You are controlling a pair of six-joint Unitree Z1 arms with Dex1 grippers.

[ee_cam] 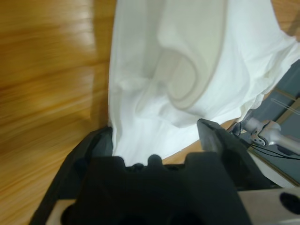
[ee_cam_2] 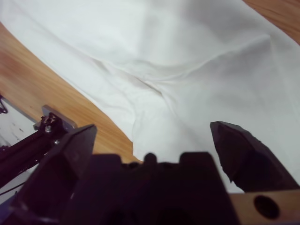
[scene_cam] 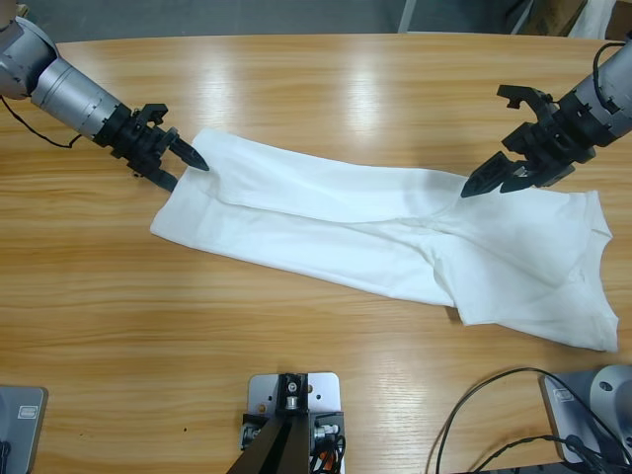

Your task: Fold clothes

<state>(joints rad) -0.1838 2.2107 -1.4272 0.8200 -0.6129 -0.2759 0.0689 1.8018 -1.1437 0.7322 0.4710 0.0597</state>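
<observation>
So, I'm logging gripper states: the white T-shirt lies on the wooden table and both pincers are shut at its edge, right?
Not quite. The T-shirt does lie on the table with both pincers at its edge, but they are open, not shut. The left wrist view shows the left pincer with its jaws apart, and the right wrist view shows the same for the right pincer.

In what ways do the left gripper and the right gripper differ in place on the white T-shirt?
The left gripper is at the narrow end of the plain white T-shirt; the right gripper is at its far edge near the wide end. Cloth reaches between the left jaws; the right jaws point over cloth. Both are open.
</observation>
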